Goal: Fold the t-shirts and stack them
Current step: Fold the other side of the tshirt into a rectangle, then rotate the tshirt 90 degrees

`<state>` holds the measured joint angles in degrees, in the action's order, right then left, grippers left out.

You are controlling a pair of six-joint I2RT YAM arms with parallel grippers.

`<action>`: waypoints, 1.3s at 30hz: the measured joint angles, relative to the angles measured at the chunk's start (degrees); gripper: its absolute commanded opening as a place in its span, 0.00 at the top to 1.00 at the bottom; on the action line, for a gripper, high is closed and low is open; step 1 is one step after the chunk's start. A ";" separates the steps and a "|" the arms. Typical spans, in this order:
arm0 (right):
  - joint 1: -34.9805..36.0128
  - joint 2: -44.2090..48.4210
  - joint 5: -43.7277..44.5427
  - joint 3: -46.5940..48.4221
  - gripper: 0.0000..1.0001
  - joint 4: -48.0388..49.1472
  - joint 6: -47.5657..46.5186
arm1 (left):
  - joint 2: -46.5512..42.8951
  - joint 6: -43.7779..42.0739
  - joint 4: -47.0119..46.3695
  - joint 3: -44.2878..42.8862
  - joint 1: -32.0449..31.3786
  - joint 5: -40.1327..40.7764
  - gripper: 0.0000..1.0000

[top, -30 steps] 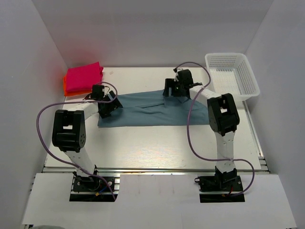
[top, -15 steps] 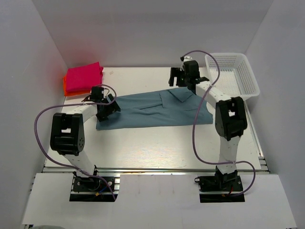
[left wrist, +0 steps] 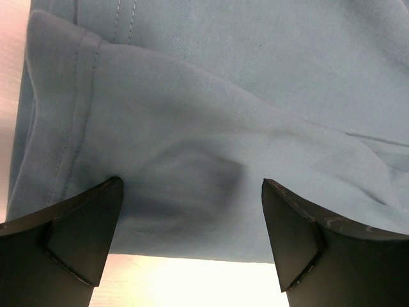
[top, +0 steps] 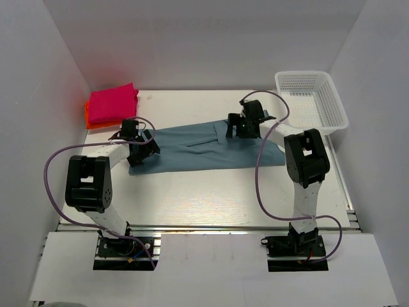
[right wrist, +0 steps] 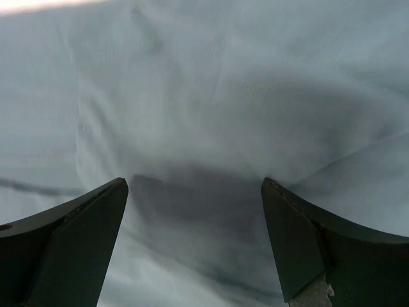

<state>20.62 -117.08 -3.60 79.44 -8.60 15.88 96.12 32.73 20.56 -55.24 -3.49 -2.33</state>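
Jaws of left gripper (top: 142,149) and right gripper (top: 242,127) gape wide, holding nothing, low over opposite ends of teal shirt (top: 204,148) spread on table (top: 204,195), likely ready to pinch it for folding.

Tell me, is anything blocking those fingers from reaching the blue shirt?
Nothing visible. The left fingers and right fingers are spread open right over the blue shirt, with only bare cloth between them.

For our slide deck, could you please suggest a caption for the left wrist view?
Open left gripper framing a hemmed edge of the teal-blue t-shirt, with bare table showing just beyond the cloth.
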 measured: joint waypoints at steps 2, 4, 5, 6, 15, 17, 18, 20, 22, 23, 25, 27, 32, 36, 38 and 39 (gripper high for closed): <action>0.00 -0.98 1.99 1.95 0.09 0.20 0.61 | -0.11 -0.20 -0.02 0.13 0.00 0.04 0.00; -0.07 -2.73 4.11 3.74 0.09 0.76 1.57 | -0.22 -0.44 -0.04 0.31 0.00 0.13 0.00; -0.09 -3.52 5.03 4.90 0.09 1.01 2.05 | -0.35 -0.59 -0.07 0.48 0.00 0.15 0.00; -0.09 -4.48 6.29 6.05 0.09 1.51 2.60 | -0.42 -0.79 -0.13 0.70 0.00 0.17 0.00; -2.05 -17.40 14.25 24.17 0.09 4.66 6.64 | -0.61 -1.44 -0.46 1.18 0.07 0.24 0.00; -3.10 -20.00 14.34 28.26 0.09 6.03 6.67 | -1.05 -1.62 -0.81 1.75 0.07 0.35 0.00; -3.54 -21.05 14.21 30.05 0.09 6.64 6.60 | -1.36 -1.77 -0.96 2.10 0.07 0.44 0.00; -4.39 -22.49 13.14 33.31 0.09 7.67 6.34 | -2.01 -2.10 -1.05 2.80 0.09 0.79 0.00; -5.03 -22.86 11.98 35.47 0.09 8.70 5.77 | -2.67 -2.34 -0.92 3.43 0.17 1.20 0.00; -5.33 -22.84 11.37 36.30 0.09 9.22 5.40 | -2.93 -2.54 -0.72 3.72 0.22 1.44 0.00; -5.64 -22.43 10.36 37.05 0.09 10.34 4.52 | -3.37 -2.78 -0.44 4.11 0.28 1.75 0.00; -5.60 -20.90 9.05 35.63 0.09 10.25 3.82 | -3.76 -2.95 -0.22 4.46 0.24 2.03 0.00; -4.81 -10.82 3.78 23.50 0.09 5.22 4.17 | -5.64 -3.34 -1.77 6.91 -0.04 1.92 0.00; -4.00 2.43 -2.84 2.03 0.09 6.19 7.67 | -6.91 -3.39 -3.10 8.63 -0.04 1.51 0.00; -3.56 6.14 -5.29 -6.62 0.09 6.32 8.98 | -7.32 -3.39 -3.28 9.03 -0.04 1.27 0.00; -3.39 6.38 -6.14 -9.05 0.09 5.68 9.38 | -7.52 -3.41 -3.30 9.27 -0.04 1.11 0.00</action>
<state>17.23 -110.69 -9.74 70.39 -2.92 25.26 88.60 29.32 17.26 -45.98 -3.53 -1.21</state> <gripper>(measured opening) 0.907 0.993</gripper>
